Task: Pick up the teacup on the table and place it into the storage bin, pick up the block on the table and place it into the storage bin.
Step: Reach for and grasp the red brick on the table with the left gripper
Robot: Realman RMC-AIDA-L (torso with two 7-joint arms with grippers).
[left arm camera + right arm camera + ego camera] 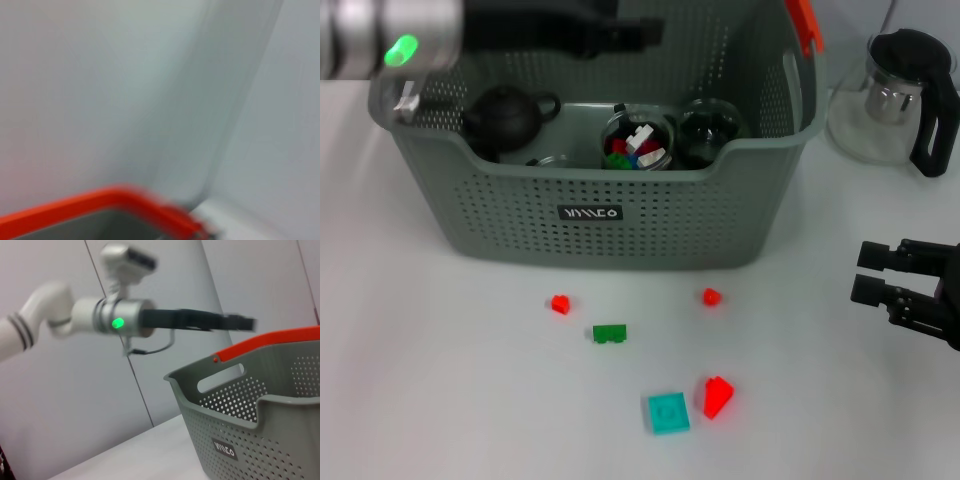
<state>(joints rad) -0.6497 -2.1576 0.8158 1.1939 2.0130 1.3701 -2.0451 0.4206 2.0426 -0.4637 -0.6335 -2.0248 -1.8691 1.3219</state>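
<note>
My left jaws (pixel 645 32) hang over the bin (pixel 620 235), above its back half. From the head view they look like a dark, blurred bar, and I cannot tell whether they are open or shut or whether they hold anything. The right wrist view shows the same arm (pixel 120 320) stretched out level above the bin's rim, its green light lit, and the jaws' tips (pixel 245 322) are just as smeared there. My left wrist view gives me only an orange handle edge (pixel 115 197) of the bin against a pale wall.

My right jaws (pixel 873 272) hang well above the bench (pixel 420 380), well off the bin's right front corner. They are parted, two dark fingers one above the other with a clear gap, and nothing is between them.

Inside the bin I see a black teapot (pixel 505 115) toward its left side, a clear cup of mixed blocks (pixel 638 142) near its middle, and a dark glass cup (pixel 708 130) just right of that. The rim of another clear cup shows beside the teapot.

In front of the bin, blocks still lie on the bench: a small red one (pixel 560 303) below the label (pixel 589 213), a green one (pixel 610 333) just beyond it, another small red one (pixel 711 296) toward the bin's right front, then farther out a teal square (pixel 668 412) and a red wedge (pixel 718 396) side by side. A glass pot with a black handle (pixel 900 95) stands just beside the bin's right wall.
</note>
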